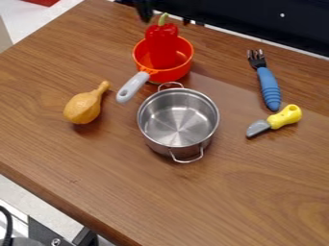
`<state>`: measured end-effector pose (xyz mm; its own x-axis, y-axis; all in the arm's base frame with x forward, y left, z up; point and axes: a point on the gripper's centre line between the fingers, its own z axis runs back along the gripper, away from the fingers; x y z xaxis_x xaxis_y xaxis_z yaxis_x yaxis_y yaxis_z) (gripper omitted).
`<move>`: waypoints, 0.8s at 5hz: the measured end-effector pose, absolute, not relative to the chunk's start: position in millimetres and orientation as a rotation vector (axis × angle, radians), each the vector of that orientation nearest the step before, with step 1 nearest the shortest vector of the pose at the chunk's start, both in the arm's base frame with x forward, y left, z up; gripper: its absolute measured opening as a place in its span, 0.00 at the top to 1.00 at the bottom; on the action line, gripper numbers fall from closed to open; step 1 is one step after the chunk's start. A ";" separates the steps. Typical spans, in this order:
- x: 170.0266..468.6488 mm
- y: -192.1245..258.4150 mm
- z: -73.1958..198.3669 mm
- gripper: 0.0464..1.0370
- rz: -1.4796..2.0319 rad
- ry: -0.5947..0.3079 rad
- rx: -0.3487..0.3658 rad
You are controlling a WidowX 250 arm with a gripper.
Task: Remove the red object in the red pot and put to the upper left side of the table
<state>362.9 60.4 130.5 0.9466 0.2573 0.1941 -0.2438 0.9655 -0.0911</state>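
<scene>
Gripper point(145, 10) spread or pinching, we can't tell; our red bell pepper point(162, 45) stands stem-up in the orange saucepan point(172, 74).

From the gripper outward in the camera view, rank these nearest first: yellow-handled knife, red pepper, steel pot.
Nearest to the gripper:
1. Red pepper, in the red pot near the view's top.
2. Steel pot, mid-table, just below the red pot in view.
3. Yellow-handled knife, toward the view's right edge.

the top edge cuts off what seems a blurred end effector point(145, 9).
</scene>
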 end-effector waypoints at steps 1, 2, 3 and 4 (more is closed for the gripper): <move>362.9 64.8 122.0 0.04 0.282 -0.234 -0.037; 365.9 66.8 122.4 0.04 0.308 -0.255 -0.014; 369.9 64.1 117.7 0.04 0.335 -0.290 0.023; 372.7 62.0 116.6 0.04 0.356 -0.313 0.043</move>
<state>372.7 62.0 116.6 0.8900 0.3359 0.3083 -0.3490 0.9370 -0.0134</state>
